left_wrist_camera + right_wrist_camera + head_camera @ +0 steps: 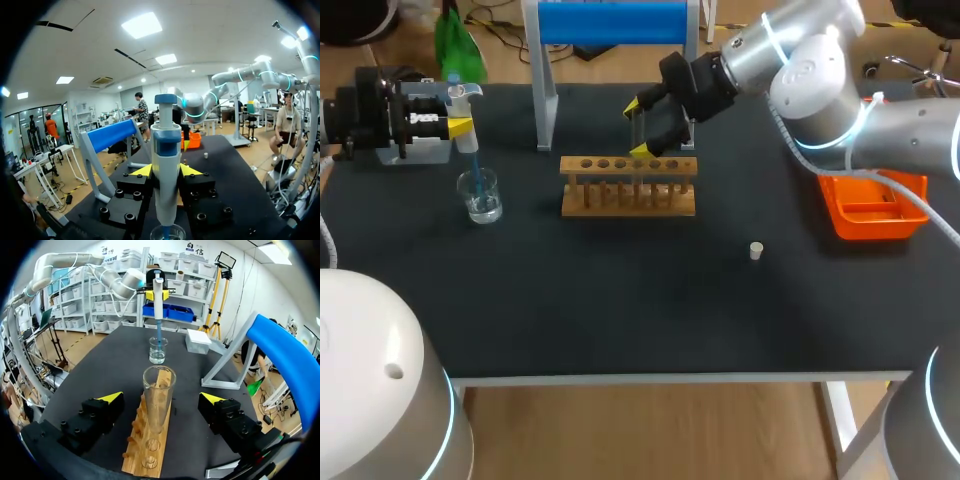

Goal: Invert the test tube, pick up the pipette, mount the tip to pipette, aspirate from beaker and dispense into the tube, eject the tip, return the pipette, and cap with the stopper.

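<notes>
Pipette (166,150), white and blue, stands upright with the left gripper (166,171) clamped on it, one yellow fingertip (142,171) pressed against each side of its body. Just under the gripper, the blue tip (166,231) on the pipette's lower end reaches down into the beaker (167,233).

In the head view this group sits at the upper left of the frame. The left gripper (458,118) comes in from the left edge and holds the pipette (466,110) above the clear beaker (480,195), which stands on the black table (620,310).

The right arm enters from the upper right and reaches past the middle. Its right gripper (638,128) hangs over the wooden rack (628,190) in the upper centre of the frame.

From the right wrist, the right gripper (161,398) is spread wide. The glass tube (159,400) stands upright in the rack (150,445) between the fingers, mouth upward, and neither fingertip (111,397) touches it. Far ahead of the gripper, beyond the end of the rack, are the beaker (157,351) and the pipette (158,300).

A small white stopper (756,250) lies on the table to the right of centre, well apart from the rack. An orange tray (872,210) sits at the right edge, partly under the right arm. A stand (610,22) with a blue bar rises at the top centre, behind the rack.
</notes>
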Available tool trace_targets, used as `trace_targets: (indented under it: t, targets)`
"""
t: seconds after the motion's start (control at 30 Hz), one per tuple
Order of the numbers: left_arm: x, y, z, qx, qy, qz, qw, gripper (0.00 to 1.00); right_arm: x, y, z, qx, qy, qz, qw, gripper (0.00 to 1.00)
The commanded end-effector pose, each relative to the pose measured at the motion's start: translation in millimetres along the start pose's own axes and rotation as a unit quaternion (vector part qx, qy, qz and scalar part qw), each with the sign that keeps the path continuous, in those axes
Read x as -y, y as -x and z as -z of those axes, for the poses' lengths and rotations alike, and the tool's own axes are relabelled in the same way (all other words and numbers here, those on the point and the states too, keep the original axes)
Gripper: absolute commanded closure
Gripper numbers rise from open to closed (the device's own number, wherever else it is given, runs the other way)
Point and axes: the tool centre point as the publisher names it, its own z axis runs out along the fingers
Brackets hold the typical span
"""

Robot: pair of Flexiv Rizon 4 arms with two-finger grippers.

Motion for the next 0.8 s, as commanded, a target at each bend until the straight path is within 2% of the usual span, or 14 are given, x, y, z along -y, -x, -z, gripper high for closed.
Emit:
trace_targets:
  t: [0.03, 0.8]
  targets:
    - [0.6, -0.5, 0.2, 0.001, 0.001, 0.0, 1.0, 1.0, -0.2, -2.4, 1.9, 0.002, 0.0, 0.0, 1.0, 0.0]
    - [0.6, -0.5, 0.2, 0.001, 0.001, 0.0, 1.0, 1.0, -0.5, -5.7, 4.9, 0.006, -0.001, -0.001, 1.0, 0.0]
